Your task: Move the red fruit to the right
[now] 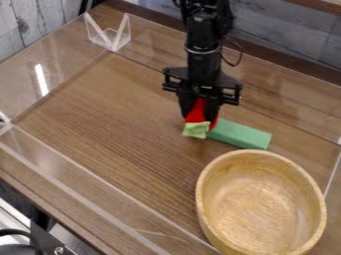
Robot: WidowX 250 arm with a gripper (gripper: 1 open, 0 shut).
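The red fruit is a small glossy red toy with a light-green leafy cap at its lower end. It hangs cap-down between the black fingers of my gripper, which points straight down and is shut on it. The green cap sits at or just above the wooden table, touching or nearly touching the left end of the flat green block. The fruit's upper part is hidden by the fingers.
A wooden bowl stands at the front right. A clear plastic wall rings the wooden table. A clear folded stand sits at the back left.
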